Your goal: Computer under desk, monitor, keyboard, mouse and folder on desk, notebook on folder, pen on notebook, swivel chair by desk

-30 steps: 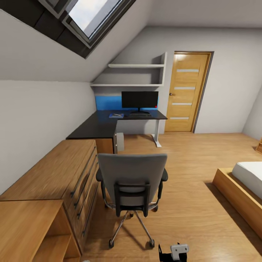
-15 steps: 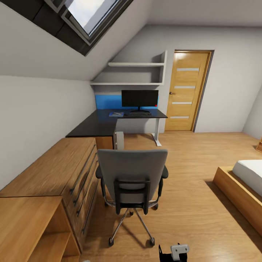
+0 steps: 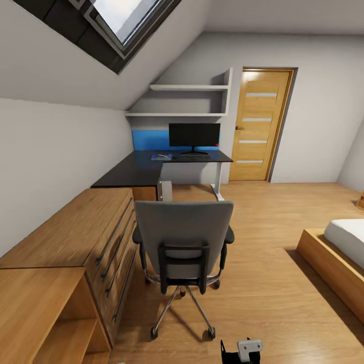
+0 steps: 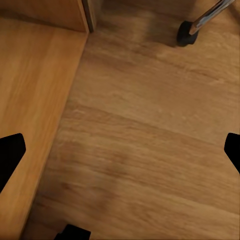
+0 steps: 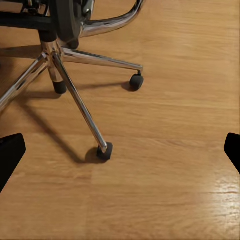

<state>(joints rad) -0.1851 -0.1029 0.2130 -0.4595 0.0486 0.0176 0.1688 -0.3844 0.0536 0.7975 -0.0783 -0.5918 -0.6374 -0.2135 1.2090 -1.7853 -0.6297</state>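
Grey swivel chair (image 3: 183,237) stands on the wooden floor (image 3: 273,283), back turned to the camera, just ahead of the right gripper (image 5: 120,150). Right gripper: fingertips spread wide at the frame edges, nothing between them; chrome star base (image 5: 75,95) and castors lie just beyond it. Left gripper (image 4: 120,150): also spread wide, empty, over bare floor, with one chair castor (image 4: 187,32) ahead and a light wooden dresser (image 3: 81,237) close alongside.

Far beyond both grippers, past the chair: black desk (image 3: 151,169) in the corner with blue back panel. Monitor (image 3: 194,136) upright on it, keyboard (image 3: 194,156) in front of its base, blue folder (image 3: 162,157) beside the keyboard. Computer (image 3: 165,191) sits under the desk. Mouse, notebook, pen too small to tell.
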